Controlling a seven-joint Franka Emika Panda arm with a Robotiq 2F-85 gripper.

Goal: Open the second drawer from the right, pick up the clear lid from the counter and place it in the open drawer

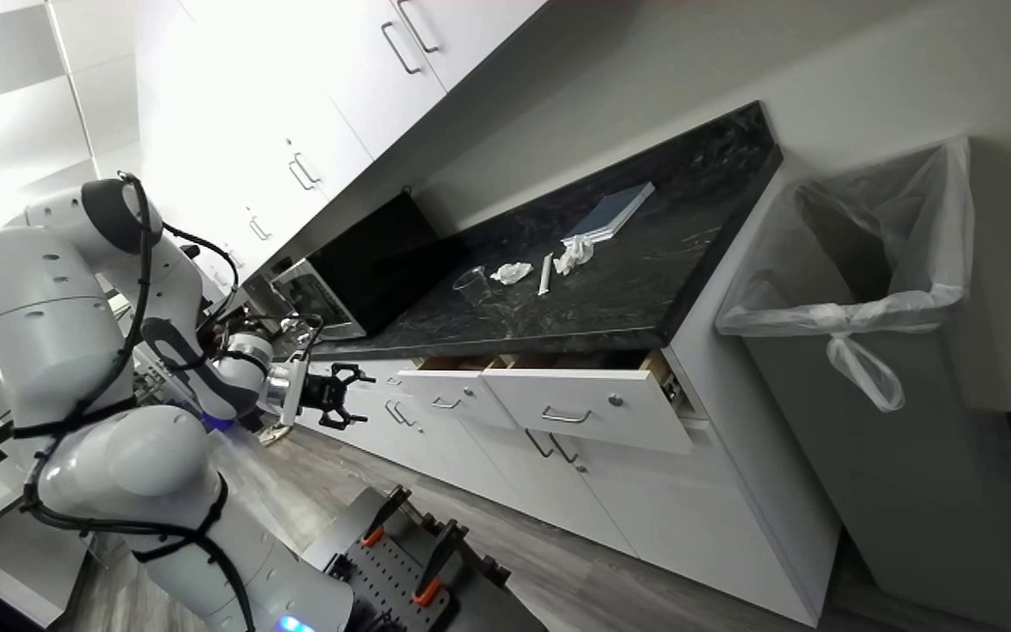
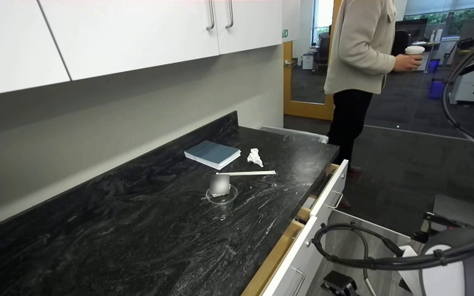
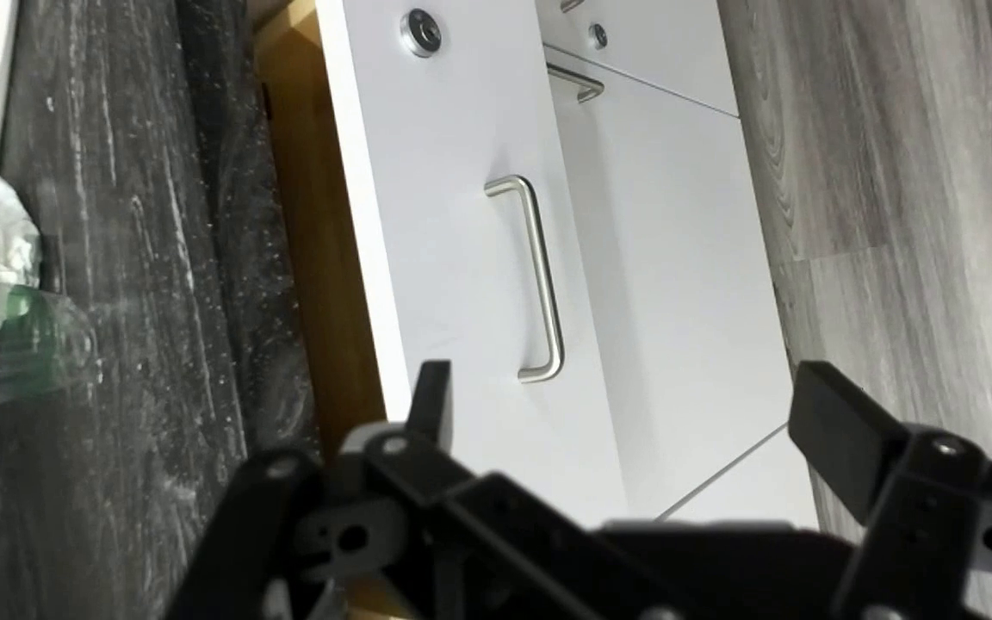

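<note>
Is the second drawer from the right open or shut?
Open: in the wrist view, the drawer sticks out past the counter, showing its wooden inside.

Got a microwave [image 1: 374,263] at the left on the tabletop [image 1: 672,237] in an exterior view, wall cabinets [image 1: 470,35] above. Going right: past the cup [image 1: 473,285], left wad [image 1: 512,273] just beside it, then a strip [image 1: 545,274], then right wad [image 1: 574,254] near the book [image 1: 609,212]. Below, got the second drawer [image 1: 440,386] and right drawer [image 1: 593,395] side by side, out past the edge. Also got the hand [image 1: 369,399] in front of the lower cabinets [image 1: 699,518], left of the second drawer there. Off the right end, bin [image 1: 892,456]. Also beyond that end, in an exterior view: person [image 2: 360,53].
</note>
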